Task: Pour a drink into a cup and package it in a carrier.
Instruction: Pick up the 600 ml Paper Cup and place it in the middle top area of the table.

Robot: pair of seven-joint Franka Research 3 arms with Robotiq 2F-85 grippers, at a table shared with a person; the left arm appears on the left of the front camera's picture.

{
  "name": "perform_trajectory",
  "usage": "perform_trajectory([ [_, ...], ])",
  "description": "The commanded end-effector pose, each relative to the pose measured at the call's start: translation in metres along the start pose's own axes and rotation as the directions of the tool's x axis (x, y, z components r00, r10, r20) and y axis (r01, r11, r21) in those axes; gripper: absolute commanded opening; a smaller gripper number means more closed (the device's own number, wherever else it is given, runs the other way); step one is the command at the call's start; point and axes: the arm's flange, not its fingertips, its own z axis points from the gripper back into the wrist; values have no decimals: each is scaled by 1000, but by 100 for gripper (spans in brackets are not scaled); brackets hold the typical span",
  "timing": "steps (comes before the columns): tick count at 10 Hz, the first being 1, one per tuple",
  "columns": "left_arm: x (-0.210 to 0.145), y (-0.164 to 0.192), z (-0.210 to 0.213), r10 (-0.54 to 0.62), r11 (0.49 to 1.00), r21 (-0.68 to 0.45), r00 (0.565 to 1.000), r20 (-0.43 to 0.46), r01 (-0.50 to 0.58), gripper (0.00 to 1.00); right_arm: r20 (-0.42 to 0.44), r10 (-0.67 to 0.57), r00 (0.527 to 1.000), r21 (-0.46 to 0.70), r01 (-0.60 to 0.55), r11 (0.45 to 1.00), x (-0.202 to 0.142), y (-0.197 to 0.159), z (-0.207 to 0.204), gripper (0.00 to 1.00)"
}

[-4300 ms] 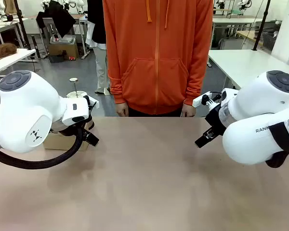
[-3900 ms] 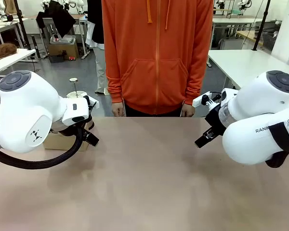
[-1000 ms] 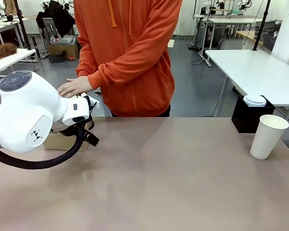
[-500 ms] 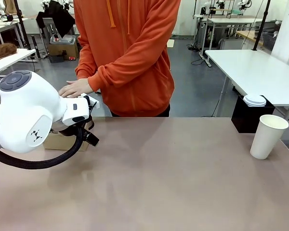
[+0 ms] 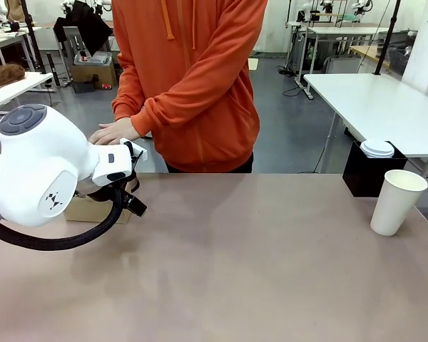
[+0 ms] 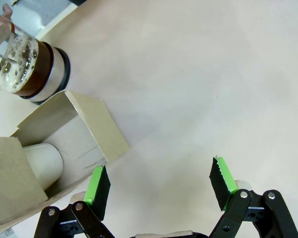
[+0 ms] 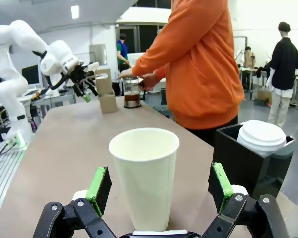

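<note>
The tall white cup (image 5: pixel 397 202) stands upright near the table's right edge. In the right wrist view the cup (image 7: pixel 145 174) is just ahead of my right gripper (image 7: pixel 159 189), centred between its open fingers and untouched. The brown carrier (image 6: pixel 69 136) lies beside my open left gripper (image 6: pixel 160 182) and holds a short white cup (image 6: pixel 42 163). The carrier (image 5: pixel 91 209) is partly hidden by my left arm, as is the left gripper (image 5: pixel 133 202). The glass carafe with the dark, foamy drink (image 6: pixel 30 69) stands past the carrier. The person's hands are on the carafe (image 7: pixel 132 94).
A person in an orange hoodie (image 5: pixel 189 78) stands at the far left of the table, one hand (image 5: pixel 114 132) behind my left arm. A black box (image 7: pixel 238 158) with a stack of white lids (image 7: pixel 261 135) sits on the table's far right corner. The middle of the table (image 5: pixel 235 249) is bare.
Since the oldest frames the person has stepped left and reached behind my left arm, the right arm has left the front view, and a cup stands at the right. In the last second the hand dropped slightly.
</note>
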Motion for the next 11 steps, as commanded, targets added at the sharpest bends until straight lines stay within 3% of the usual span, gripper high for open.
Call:
perform_trajectory([
  [1,0,0,0,1,1000,-1,1000,1,-1,100,-38,33,999,10,-32,999,-11,3,0,100],
  [5,0,0,0,1,1000,-1,1000,1,-1,100,-94,4,996,8,-3,1000,-37,15,-27,100],
  [11,0,0,0,1,1000,-1,1000,1,-1,100,-98,-59,993,-28,56,998,-59,27,-61,100],
])
